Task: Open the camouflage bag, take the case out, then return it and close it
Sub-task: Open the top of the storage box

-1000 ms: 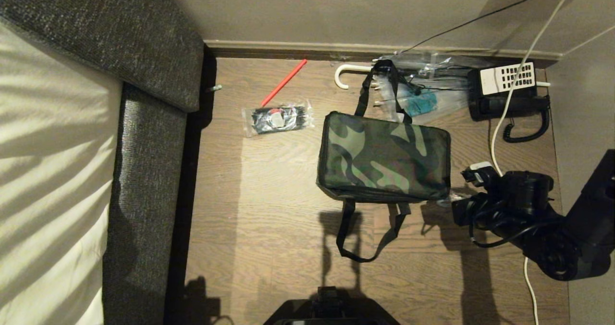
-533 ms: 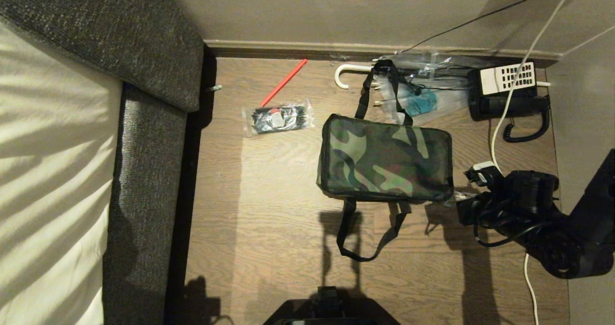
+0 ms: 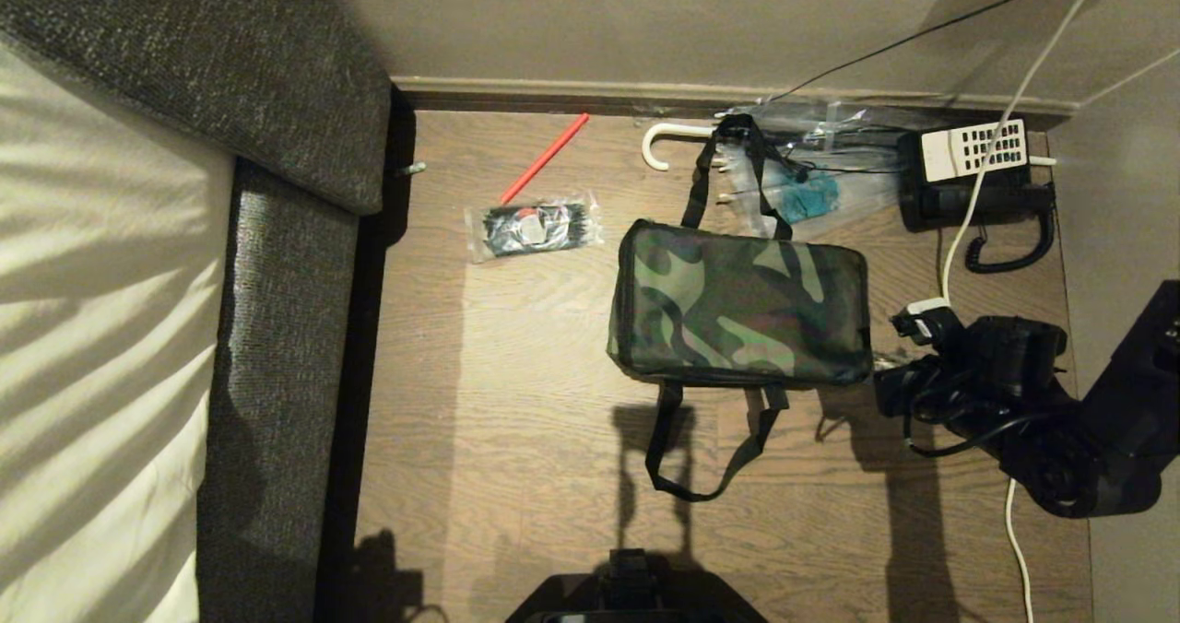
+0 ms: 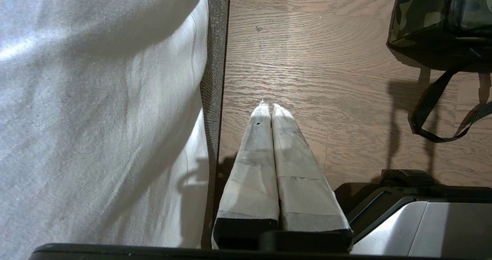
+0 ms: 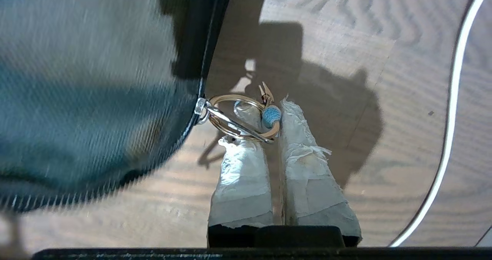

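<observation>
The camouflage bag (image 3: 737,302) lies flat and closed on the wooden floor, one black strap (image 3: 702,448) toward me and one toward the wall. My right gripper (image 3: 882,365) sits at the bag's near right corner. In the right wrist view this gripper (image 5: 269,115) is shut on the metal zipper pull ring (image 5: 226,97), which carries a blue bead (image 5: 271,115); one finger passes through the ring. The bag's edge (image 5: 115,98) is beside it. The case is in view. My left gripper (image 4: 268,108) hangs shut and empty over the floor beside the bed.
A bed (image 3: 111,328) with a grey frame fills the left. A clear packet of black items (image 3: 533,227), a red stick (image 3: 546,158), a white-handled umbrella (image 3: 659,144) and a black telephone (image 3: 977,181) lie near the far wall. A white cable (image 3: 959,236) runs past my right arm.
My right gripper has drifted slightly toward the far wall and to the right with the ring, and the bag's right end has shifted a little with it. The left arm has stayed still.
</observation>
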You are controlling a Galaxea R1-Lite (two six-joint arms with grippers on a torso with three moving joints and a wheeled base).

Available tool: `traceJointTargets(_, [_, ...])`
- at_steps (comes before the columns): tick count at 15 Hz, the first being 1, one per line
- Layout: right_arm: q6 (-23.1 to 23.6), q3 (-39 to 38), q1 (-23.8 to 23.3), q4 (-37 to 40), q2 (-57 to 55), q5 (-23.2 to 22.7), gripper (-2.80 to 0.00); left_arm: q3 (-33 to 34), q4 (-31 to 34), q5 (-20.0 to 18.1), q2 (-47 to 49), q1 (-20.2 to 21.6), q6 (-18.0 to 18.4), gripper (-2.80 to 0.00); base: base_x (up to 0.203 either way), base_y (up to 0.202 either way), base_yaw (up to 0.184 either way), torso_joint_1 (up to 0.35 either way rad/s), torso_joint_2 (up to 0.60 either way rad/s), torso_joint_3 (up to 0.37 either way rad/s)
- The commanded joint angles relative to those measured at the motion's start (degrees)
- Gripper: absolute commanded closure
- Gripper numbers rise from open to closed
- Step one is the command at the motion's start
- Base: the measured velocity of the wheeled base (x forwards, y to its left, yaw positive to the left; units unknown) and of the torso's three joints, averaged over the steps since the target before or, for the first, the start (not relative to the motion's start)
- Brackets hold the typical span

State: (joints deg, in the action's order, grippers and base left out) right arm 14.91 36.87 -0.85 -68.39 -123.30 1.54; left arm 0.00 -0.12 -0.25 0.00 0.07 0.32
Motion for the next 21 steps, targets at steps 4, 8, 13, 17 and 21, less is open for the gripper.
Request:
traceJointTargets(4, [-0.88,2.57,-0.03,-0.75,0.06,-0.05,0.0,0.09,-0.04,-0.01,-0.01,0.01,0.03,0.0,0.0,0.0,0.0,0.0,0.0,0.0])
traceJointTargets(8, [-1.9,3.91,0.0,-2.85,-0.54,-0.21,0.0,0.09,-0.06,-0.01,-0.09,0.01,0.03,0.0,0.0,0.0,0.0,0.0,0.0,0.0])
traceJointTargets(13, [-1.99,5.74,-0.03,-2.81,-0.72,0.04,0.0,0.09,0.01,-0.01,-0.01,0.01,0.03,0.0,0.0,0.0,0.0,0.0,0.0,0.0])
traceJointTargets(17, [-3.79,7.99,-0.03,-4.39,-1.12,0.03,0.0,0.09,-0.06,-0.01,-0.09,0.01,0.03,0.0,0.0,0.0,0.0,0.0,0.0,0.0])
traceJointTargets(21, [-6.27,11.07,-0.03,-5.33,-1.63,0.04,0.0,0.09,0.03,-0.01,-0.09,0.01,0.03,0.0,0.0,0.0,0.0,0.0,0.0,0.0])
